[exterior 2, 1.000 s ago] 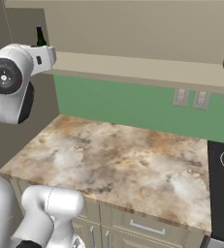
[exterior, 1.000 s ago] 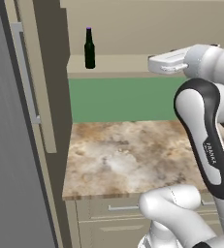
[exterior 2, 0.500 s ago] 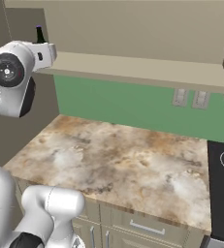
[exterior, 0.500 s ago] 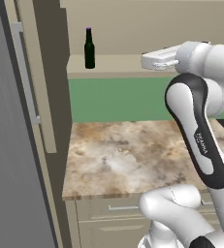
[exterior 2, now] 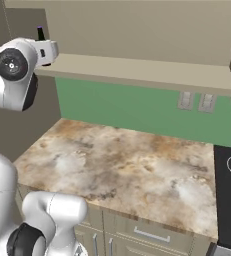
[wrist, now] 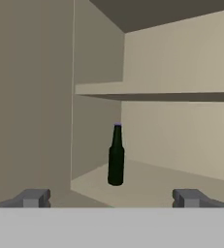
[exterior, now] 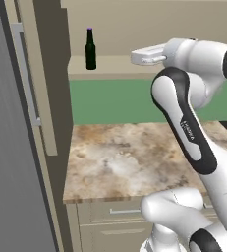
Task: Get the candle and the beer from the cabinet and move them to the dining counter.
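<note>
beer (exterior 2: pixel 40 33) probably behind arm, stone worktop (exterior 2: pixel 132 165)

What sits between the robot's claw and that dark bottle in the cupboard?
Nothing: in the hand view, only bare shelf separates the open gripper from the beer.

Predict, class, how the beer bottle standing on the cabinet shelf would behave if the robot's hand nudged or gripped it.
The beer is tall and slim on a small base, so a nudge near its neck would probably tip it. It looks like smooth, rigid glass: likely slippery and breakable if dropped. The open hand would likely grip best around the wider body.
</note>
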